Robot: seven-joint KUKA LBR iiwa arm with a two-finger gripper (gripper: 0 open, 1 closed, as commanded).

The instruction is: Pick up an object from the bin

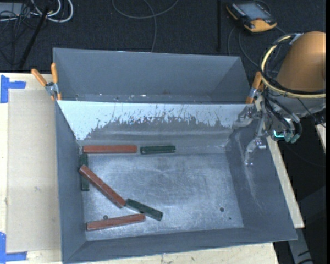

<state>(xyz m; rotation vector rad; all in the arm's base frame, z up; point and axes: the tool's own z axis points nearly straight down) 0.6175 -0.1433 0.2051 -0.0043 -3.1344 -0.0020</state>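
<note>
My gripper [253,147] hangs at the bin's right wall, above the sloped side and apart from every loose thing. The nearest thing is a short dark green bar [158,149] lying flat along the back of the bin floor, well to the gripper's left. Just left of it, end to end, lies a longer reddish-brown bar [110,149]. Another dark green bar [144,209] lies slanted near the front of the floor.
At the floor's left, a reddish-brown bar [102,186] lies diagonally across a small dark green bar [84,172]. A third reddish-brown bar [115,221] lies along the front edge. The arm with its orange dome stands outside the right rim.
</note>
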